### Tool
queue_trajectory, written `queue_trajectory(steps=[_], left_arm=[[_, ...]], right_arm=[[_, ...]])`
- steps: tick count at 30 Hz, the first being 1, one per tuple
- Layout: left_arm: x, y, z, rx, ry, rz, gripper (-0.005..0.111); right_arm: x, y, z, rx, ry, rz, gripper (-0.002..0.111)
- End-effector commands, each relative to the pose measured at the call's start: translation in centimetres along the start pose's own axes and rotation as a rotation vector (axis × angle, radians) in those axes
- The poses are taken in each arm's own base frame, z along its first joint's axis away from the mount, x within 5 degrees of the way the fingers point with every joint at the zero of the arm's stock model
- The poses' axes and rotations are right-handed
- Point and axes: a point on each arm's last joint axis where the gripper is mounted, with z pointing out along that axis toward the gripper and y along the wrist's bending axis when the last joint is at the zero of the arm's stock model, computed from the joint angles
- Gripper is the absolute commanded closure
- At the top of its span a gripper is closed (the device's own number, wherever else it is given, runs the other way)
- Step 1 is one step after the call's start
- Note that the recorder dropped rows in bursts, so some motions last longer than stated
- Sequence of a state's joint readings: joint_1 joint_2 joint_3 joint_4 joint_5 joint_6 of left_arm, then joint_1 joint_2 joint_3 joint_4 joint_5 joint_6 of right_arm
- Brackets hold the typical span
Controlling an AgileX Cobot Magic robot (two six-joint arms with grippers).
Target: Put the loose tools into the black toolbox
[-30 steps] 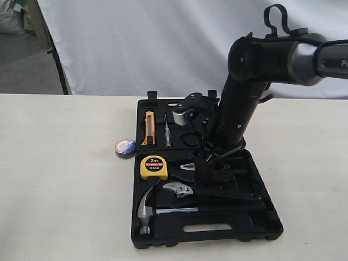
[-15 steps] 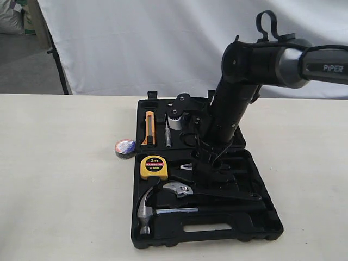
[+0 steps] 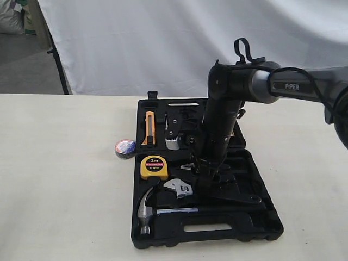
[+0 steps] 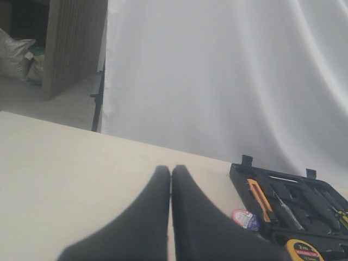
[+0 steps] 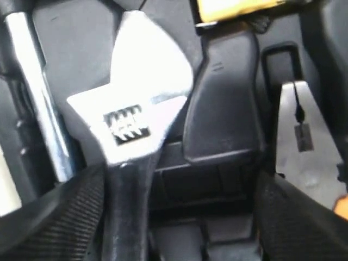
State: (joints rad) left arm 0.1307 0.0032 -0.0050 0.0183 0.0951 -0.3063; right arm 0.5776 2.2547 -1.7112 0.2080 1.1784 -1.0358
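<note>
The black toolbox lies open on the table. In its near half, the silver-headed wrench lies with its black handle running to the right. The claw hammer rests beside it by the handle slot. My right gripper is down over the wrench. In the right wrist view it is open, with the wrench handle close to one finger and the hammer shaft off to the side. The tape roll sits on the table left of the toolbox. My left gripper is shut and empty, above bare table, with the tape roll and toolbox beyond it.
A yellow tape measure sits in the box above the hammer, and the silver jaws of the pliers lie next to the wrench. An orange utility knife sits in the far half. A white curtain hangs behind the table.
My right arm has swung left and dropped lower into the box, bringing its gripper down over the wrench. The tools and tape roll lie where they were.
</note>
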Motion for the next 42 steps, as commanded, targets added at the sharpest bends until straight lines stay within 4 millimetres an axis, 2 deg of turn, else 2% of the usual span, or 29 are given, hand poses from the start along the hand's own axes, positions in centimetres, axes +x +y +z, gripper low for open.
queue_trajectory(steps=[1, 11, 12, 24, 26, 30, 32, 33, 36, 39, 42], left_arm=[[-0.2, 0.1, 0.0, -0.021, -0.02, 0.0, 0.106], [-0.2, 0.1, 0.0, -0.021, -0.02, 0.0, 0.106], [-0.2, 0.1, 0.0, -0.021, -0.02, 0.0, 0.106], [-0.2, 0.1, 0.0, -0.021, -0.02, 0.0, 0.106], [-0.2, 0.1, 0.0, -0.021, -0.02, 0.0, 0.106], [-0.2, 0.1, 0.0, -0.021, -0.02, 0.0, 0.106], [-0.2, 0.1, 0.0, -0.021, -0.02, 0.0, 0.106], [-0.2, 0.1, 0.0, -0.021, -0.02, 0.0, 0.106], [-0.2, 0.1, 0.0, -0.021, -0.02, 0.0, 0.106], [-0.2, 0.1, 0.0, -0.021, -0.02, 0.0, 0.106], [-0.2, 0.1, 0.0, -0.021, -0.02, 0.0, 0.106]], right_arm=[[0.6, -0.2, 0.5, -0.024, 0.048, -0.015, 0.041], [0.7, -0.2, 0.5, -0.021, 0.053, -0.018, 0.107], [0.7, -0.2, 0.5, -0.018, 0.059, -0.02, 0.108], [0.8, -0.3, 0.6, -0.001, 0.072, -0.013, 0.108], [0.9, -0.5, 0.7, 0.014, 0.079, 0.008, 0.099], [1.0, -0.6, 0.7, 0.032, 0.092, 0.002, 0.063], [1.0, -0.5, 0.3, 0.029, 0.093, -0.023, 0.049], [1.0, -0.3, 0.0, 0.026, 0.097, -0.026, 0.046], [0.4, -0.3, -2.6, 0.078, 0.061, -0.041, 0.046], [-0.3, 0.1, -6.7, 0.17, -0.005, -0.011, 0.051], [-0.4, 1.1, -10.2, 0.244, -0.058, 0.022, 0.065]])
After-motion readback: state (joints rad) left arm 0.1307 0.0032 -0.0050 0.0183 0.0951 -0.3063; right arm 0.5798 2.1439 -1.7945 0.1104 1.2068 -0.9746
